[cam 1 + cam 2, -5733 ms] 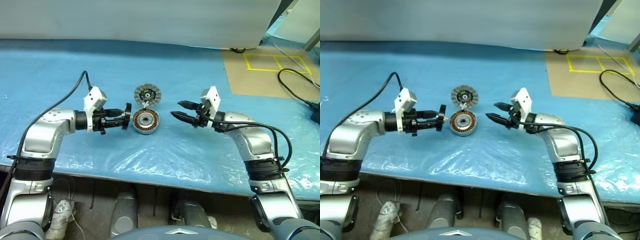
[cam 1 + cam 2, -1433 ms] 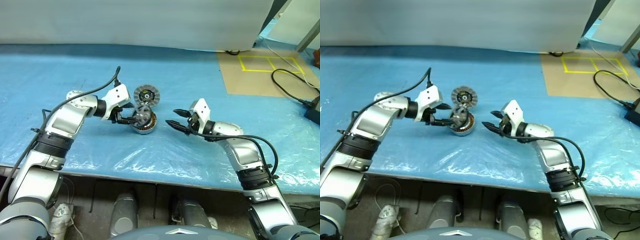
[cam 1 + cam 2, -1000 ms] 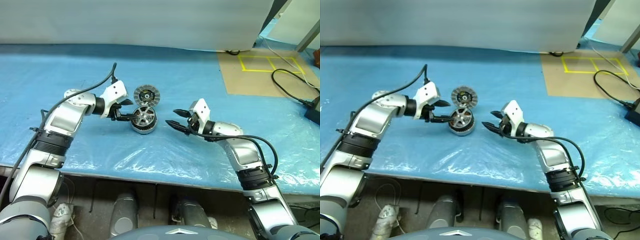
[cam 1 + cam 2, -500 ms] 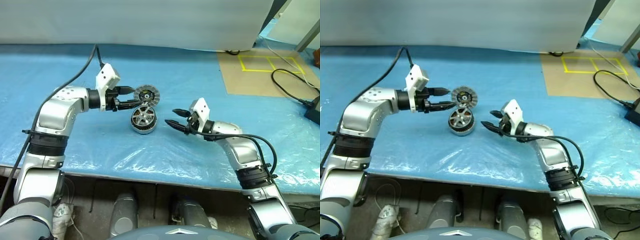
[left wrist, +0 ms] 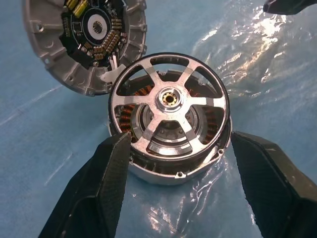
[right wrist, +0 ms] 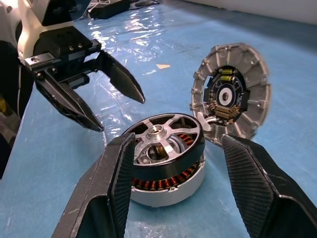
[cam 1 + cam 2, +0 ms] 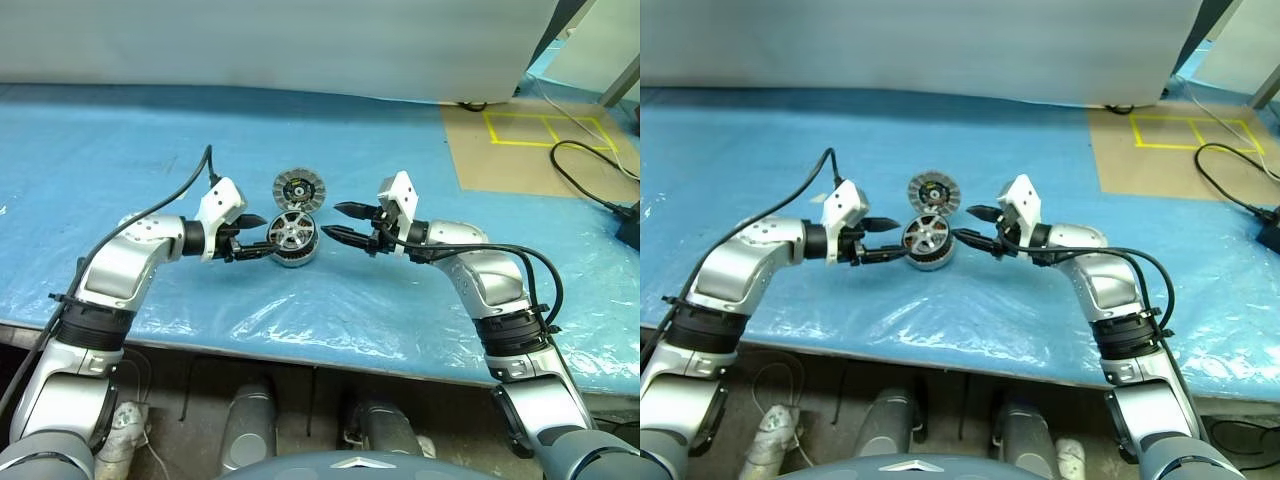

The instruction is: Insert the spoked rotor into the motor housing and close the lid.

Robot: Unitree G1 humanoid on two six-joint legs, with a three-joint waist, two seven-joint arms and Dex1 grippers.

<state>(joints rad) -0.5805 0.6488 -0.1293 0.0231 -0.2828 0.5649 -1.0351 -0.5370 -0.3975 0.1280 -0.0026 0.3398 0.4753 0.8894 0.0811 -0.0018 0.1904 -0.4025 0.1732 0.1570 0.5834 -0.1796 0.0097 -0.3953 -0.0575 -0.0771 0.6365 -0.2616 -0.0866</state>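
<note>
Silver: one rotor [image 7: 291, 227], one lid [image 7: 298, 187]

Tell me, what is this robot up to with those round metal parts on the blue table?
It is putting a small motor together. The spoked rotor already sits in the motor housing, with copper windings showing beneath the spokes. The lid is not on yet; it stands propped open at the housing's far side, its inner face showing. The left gripper and right gripper are both open and empty, one on each side of the housing.
</note>
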